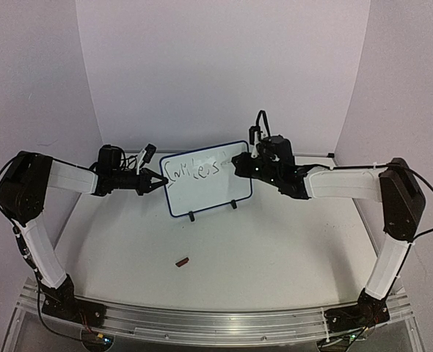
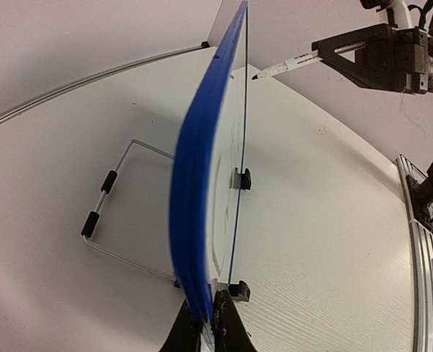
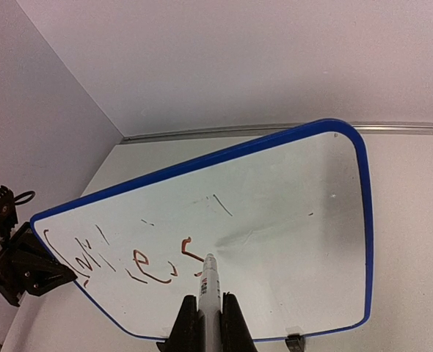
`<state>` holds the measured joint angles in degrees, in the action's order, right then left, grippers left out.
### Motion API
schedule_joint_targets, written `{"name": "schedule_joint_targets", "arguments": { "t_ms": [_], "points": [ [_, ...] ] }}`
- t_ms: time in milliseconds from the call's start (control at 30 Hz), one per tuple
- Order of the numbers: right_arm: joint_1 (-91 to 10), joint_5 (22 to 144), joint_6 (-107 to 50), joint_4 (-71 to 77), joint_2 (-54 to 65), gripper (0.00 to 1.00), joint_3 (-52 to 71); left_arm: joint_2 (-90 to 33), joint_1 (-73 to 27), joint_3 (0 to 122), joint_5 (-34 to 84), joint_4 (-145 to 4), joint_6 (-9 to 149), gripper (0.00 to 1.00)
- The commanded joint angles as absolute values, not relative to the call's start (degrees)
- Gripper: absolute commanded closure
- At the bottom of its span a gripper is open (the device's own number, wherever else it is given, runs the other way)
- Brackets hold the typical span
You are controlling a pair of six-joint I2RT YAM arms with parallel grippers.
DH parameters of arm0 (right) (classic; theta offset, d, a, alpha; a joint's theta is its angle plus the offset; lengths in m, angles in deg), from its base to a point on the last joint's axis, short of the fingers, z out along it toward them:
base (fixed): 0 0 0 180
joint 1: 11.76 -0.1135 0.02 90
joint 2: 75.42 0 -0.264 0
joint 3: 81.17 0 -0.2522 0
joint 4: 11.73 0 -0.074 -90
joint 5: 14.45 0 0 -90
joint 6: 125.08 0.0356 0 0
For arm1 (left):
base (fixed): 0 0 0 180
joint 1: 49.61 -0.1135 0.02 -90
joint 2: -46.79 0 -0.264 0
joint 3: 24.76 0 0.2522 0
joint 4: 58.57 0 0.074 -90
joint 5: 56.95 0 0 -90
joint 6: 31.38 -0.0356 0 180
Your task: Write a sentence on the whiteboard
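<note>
The whiteboard (image 1: pixel 216 192) stands upright at mid-table on two black feet, with a blue frame. My left gripper (image 1: pixel 160 183) is shut on its left edge; the left wrist view sees the whiteboard (image 2: pixel 194 205) edge-on between the jaws of the left gripper (image 2: pixel 208 330). My right gripper (image 1: pixel 238 163) is shut on a white marker (image 3: pixel 209 286), whose tip is just off the whiteboard (image 3: pixel 290 213) at the end of the sentence (image 3: pixel 139 264). That sentence (image 1: pixel 193 169) is a scrawled dark line along the top left. The marker (image 2: pixel 286 67) points at the board's face from the right.
A small reddish-brown cap (image 1: pixel 181 260) lies on the table in front of the board. A wire stand (image 2: pixel 121 213) with black sleeves props the board from behind. White walls close in the back and sides. A metal rail (image 1: pixel 202 319) runs along the near edge.
</note>
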<state>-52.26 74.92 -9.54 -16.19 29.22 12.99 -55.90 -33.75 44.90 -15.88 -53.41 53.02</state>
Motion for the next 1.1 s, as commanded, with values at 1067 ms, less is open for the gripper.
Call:
{"name": "schedule_joint_targets", "arguments": {
  "t_ms": [1067],
  "points": [
    [-51.57,72.36,-8.28,-18.94,26.68,1.0,13.59,-56.3,-33.47,45.25,-9.94,-57.83,49.12,1.0]
  ]
}}
